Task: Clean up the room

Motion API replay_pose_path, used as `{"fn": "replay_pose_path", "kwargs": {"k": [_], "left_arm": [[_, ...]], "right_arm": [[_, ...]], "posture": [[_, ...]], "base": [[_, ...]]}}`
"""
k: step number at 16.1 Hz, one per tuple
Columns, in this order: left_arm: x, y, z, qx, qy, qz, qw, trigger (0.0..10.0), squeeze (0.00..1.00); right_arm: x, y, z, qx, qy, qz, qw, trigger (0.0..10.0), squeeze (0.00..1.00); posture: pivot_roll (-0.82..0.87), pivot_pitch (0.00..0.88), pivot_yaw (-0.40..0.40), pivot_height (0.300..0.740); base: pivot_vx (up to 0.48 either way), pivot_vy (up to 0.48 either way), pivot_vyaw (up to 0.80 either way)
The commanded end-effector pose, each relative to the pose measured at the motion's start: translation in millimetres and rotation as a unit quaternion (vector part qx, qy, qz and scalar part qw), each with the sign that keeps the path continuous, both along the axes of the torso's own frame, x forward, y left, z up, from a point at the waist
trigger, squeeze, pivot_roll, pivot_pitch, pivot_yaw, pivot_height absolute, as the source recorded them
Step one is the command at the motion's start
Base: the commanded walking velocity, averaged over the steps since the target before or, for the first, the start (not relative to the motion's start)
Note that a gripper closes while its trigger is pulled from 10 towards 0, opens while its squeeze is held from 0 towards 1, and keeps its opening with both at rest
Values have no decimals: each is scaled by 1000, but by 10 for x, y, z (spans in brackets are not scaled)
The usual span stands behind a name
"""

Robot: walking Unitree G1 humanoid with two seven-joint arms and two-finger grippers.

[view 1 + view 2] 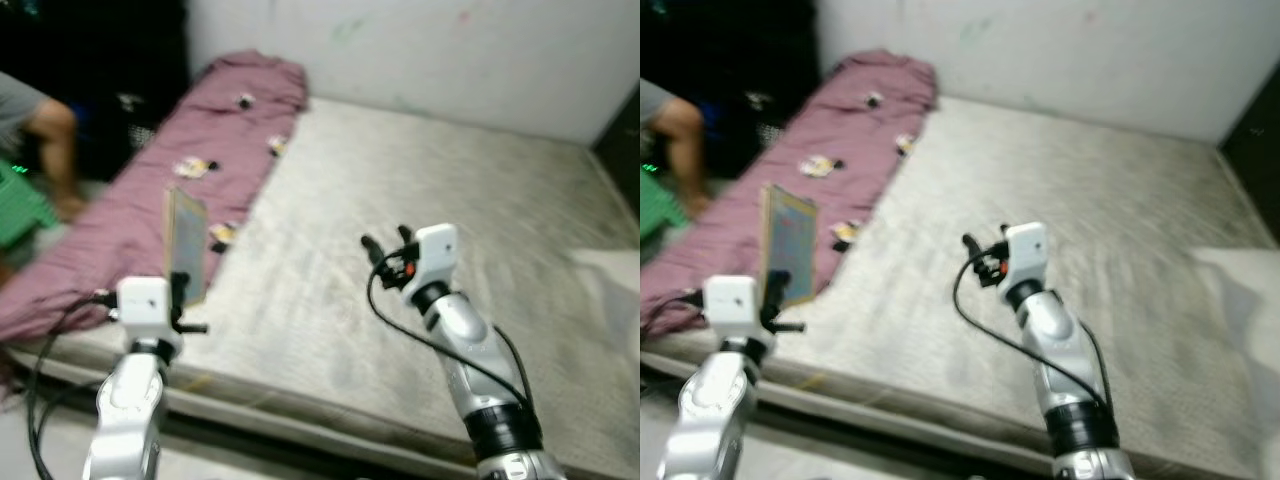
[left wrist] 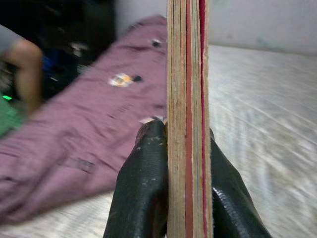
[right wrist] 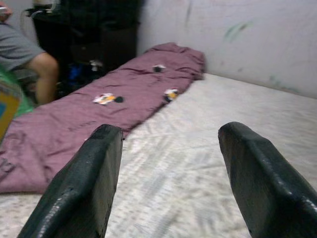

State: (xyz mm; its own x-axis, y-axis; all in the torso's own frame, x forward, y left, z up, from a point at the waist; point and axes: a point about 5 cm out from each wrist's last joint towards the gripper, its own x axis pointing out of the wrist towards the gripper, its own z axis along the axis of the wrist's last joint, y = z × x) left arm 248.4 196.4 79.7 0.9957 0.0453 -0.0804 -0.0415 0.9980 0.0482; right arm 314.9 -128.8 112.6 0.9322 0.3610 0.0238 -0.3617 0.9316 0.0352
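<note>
My left gripper (image 1: 180, 290) is shut on a thin book (image 1: 187, 245), held upright above the near left edge of the mattress (image 1: 420, 200). In the left wrist view the book's page edges (image 2: 187, 119) stand between the two black fingers (image 2: 143, 188). My right gripper (image 1: 385, 250) is raised over the middle of the mattress, open and holding nothing; its fingers (image 3: 79, 188) stand wide apart in the right wrist view. A purple blanket (image 1: 190, 140) with cartoon patches lies along the left side of the mattress.
A person (image 1: 45, 140) in a grey shirt sits at the far left beside something green (image 1: 20, 205). A white wall (image 1: 420, 50) runs behind the mattress. A pale cloth (image 1: 610, 280) lies at the right edge. Dark furniture (image 1: 90, 50) stands at the back left.
</note>
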Motion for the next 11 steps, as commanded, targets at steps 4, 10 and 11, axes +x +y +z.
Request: {"fn": "replay_pose_path", "kwargs": {"k": [4, 10, 11], "left_arm": [[-118, 102, 113, 4, -37, 54, 998, 10000, 0], [68, -31, 131, 21, -26, -25, 999, 10000, 0], [124, -91, 136, 30, -22, -56, 998, 10000, 0]], "right_arm": [[109, 188, 85, -4, -2, 46, 999, 10000, 0], [10, -66, 63, 9, -13, -34, 999, 10000, 0], [-54, -194, 44, 14, -16, -72, 997, 10000, 0]], "posture": [[66, 0, -178, 740], [-45, 0, -45, 740], [-79, 0, -1, 740]], "base": [[0, 0, 0], [0, 0, 0], [0, 0, 0]]}}
